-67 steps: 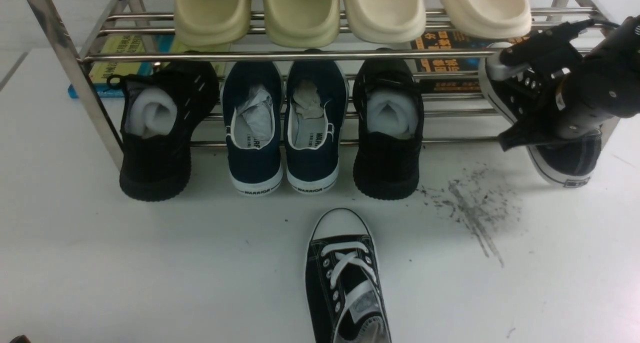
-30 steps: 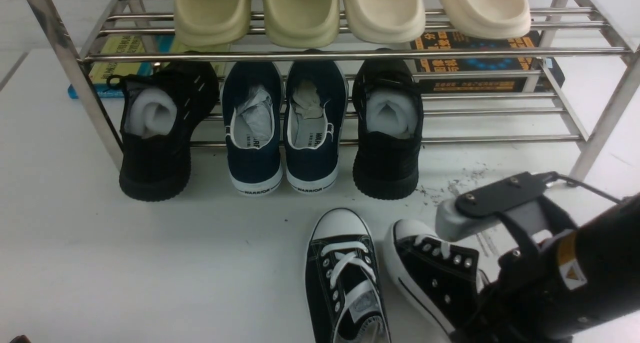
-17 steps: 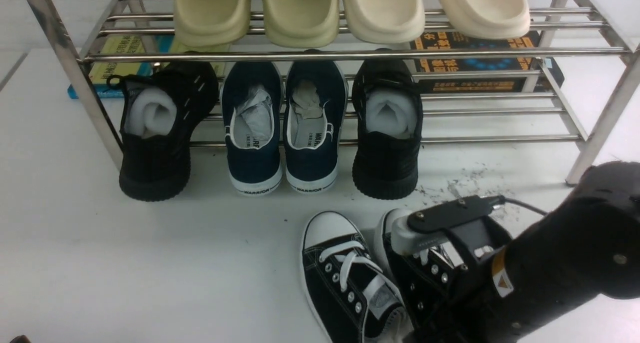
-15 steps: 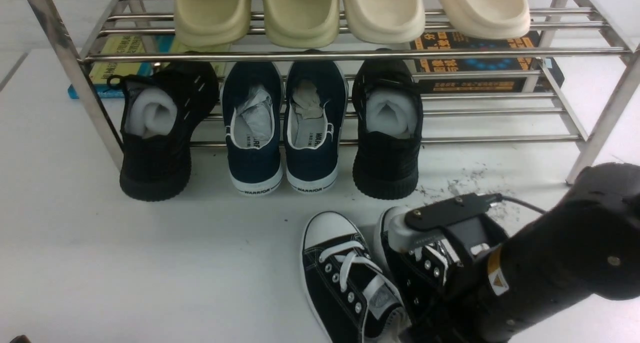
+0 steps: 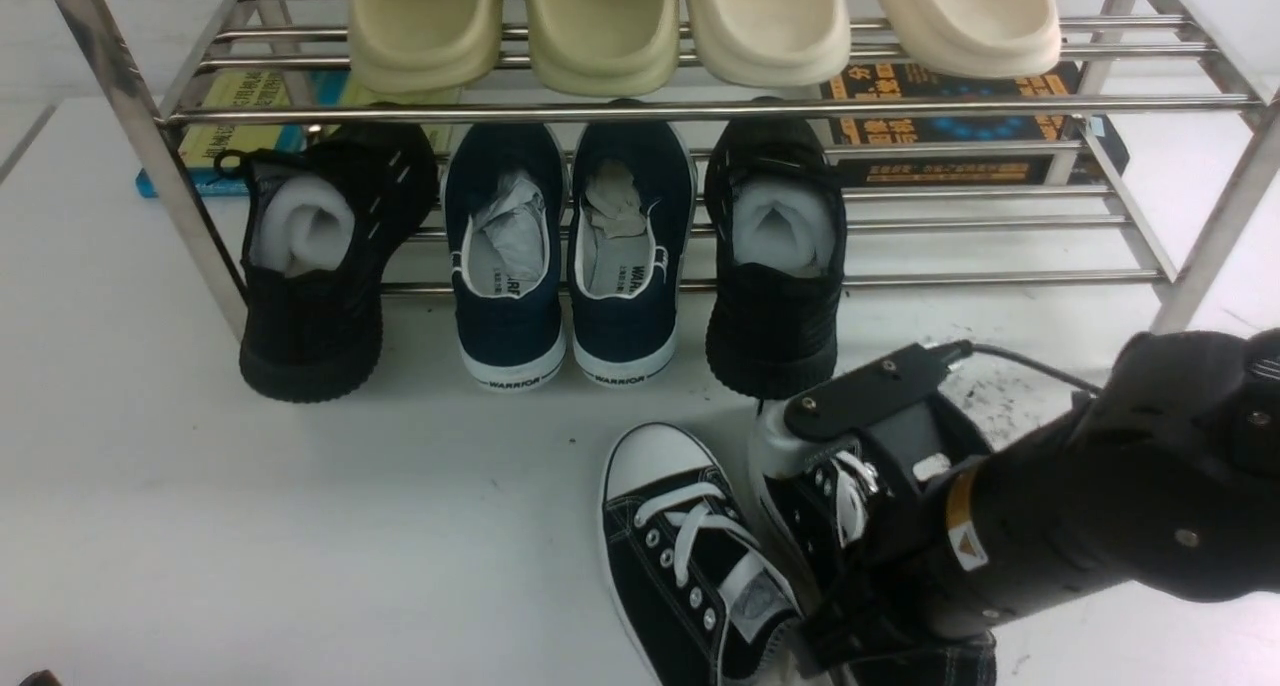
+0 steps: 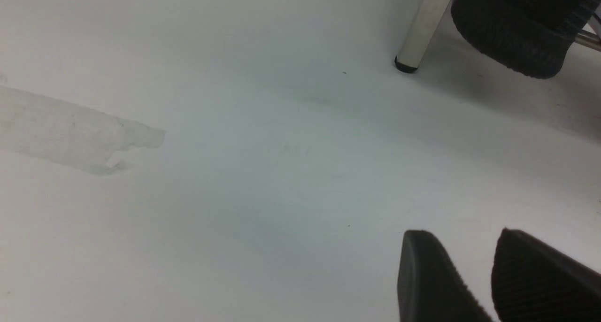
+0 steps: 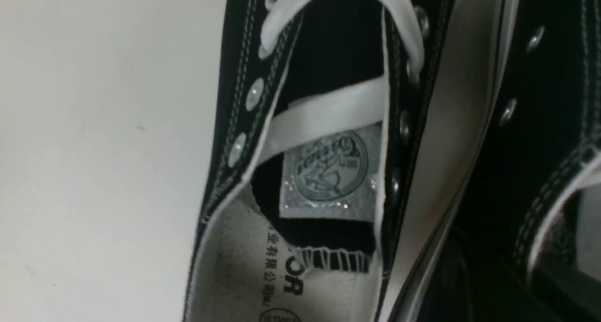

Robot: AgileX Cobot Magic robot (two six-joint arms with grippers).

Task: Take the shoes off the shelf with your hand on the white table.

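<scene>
The right pincer (image 5: pixel 800 444) is pressed together on the canvas upper of the second sneaker (image 5: pixel 812 511). Its silver-grey wrist camera is over the shoe, and the fingers are hidden under the wrist. The left pincer (image 6: pixel 474 256) hovers low over bare white, its two black tips a narrow gap apart with nothing between them.

The white surface (image 5: pixel 200 526) carries everything. At its back stands the chrome shelf (image 5: pixel 620 112). Four pale foam slides (image 5: pixel 600 26) sit on the upper tier. On the lower tier are two black knit shoes (image 5: pixel 310 266) stuffed with white paper, with a navy slip-on pair (image 5: pixel 508 306) between them. The thick black right arm (image 5: pixel 1120 506) reaches in from the right, low over the surface.

Both black canvas sneakers are off the shelf, on the surface in front of it. The first sneaker (image 5: pixel 690 556) lies flat, with its white toe cap towards the shelf. The second stands on its sole, close against the first one's right side.

Books (image 5: pixel 950 131) lie behind the shelf. A few dark scuff marks (image 5: pixel 985 396) show beside the arm.
</scene>
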